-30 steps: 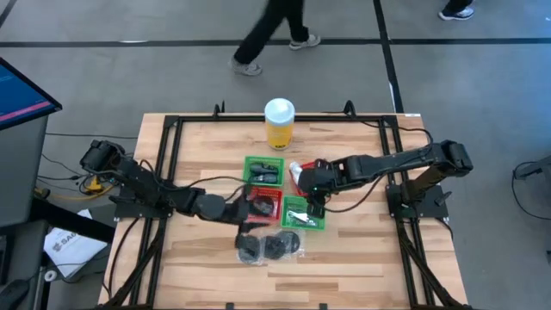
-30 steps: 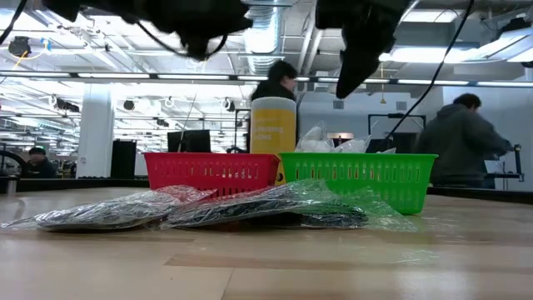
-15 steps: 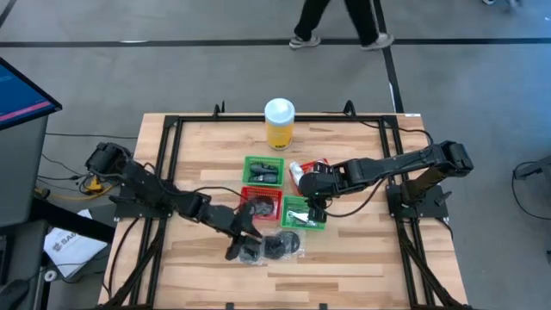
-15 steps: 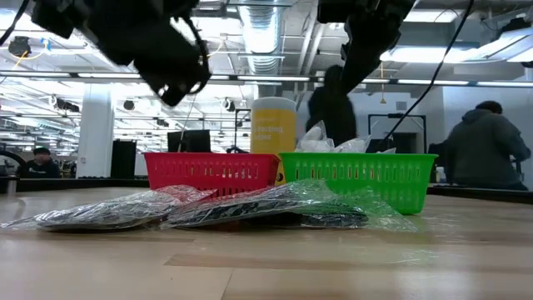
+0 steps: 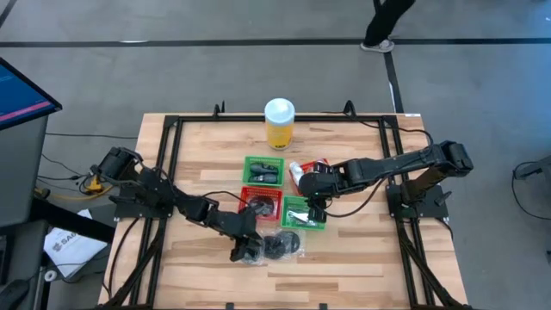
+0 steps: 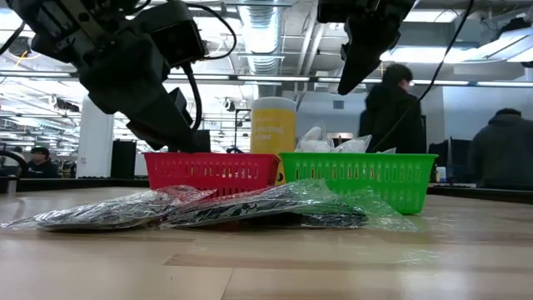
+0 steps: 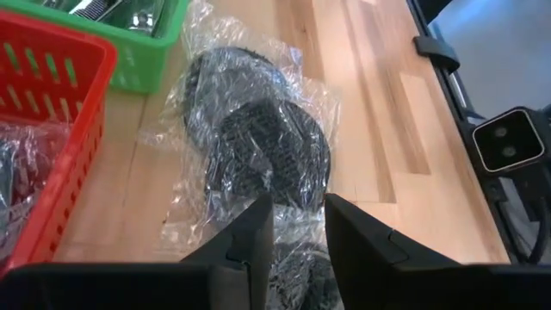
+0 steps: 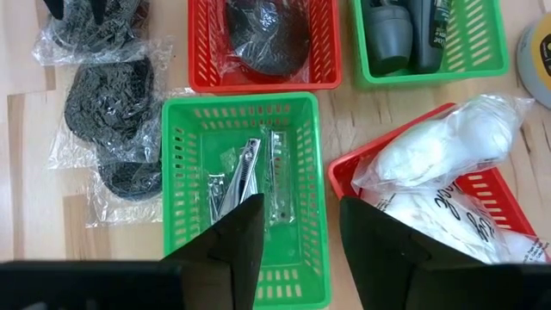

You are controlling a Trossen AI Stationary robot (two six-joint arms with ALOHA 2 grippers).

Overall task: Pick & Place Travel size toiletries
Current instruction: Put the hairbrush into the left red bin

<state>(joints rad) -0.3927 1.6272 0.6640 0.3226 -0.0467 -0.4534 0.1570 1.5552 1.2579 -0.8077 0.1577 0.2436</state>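
The left gripper [image 7: 297, 220], fingers parted with nothing between them, hovers over the wrapped black discs [image 7: 258, 142] in the lower middle of the high view; nothing is grasped yet, so this looks like the approach to the next pick. The right gripper [image 8: 297, 228], likewise parted and empty, hangs above the green basket [image 8: 185, 116] right of centre, which already holds the slim silvery pieces [image 8: 258, 181]; that sorting seems done. Outward from there, a red basket [image 8: 331, 52] holds one wrapped black disc [image 8: 267, 30]; another red basket [image 8: 344, 168] carries the white packets [image 8: 439, 146]; a second green basket [image 8: 491, 47] holds dark items. What appears left is the cluster of wrapped discs lying loose on the table [image 5: 362, 267], near the baskets but outside them; the yellow bottle [image 5: 279, 125] stands apart at upper centre.
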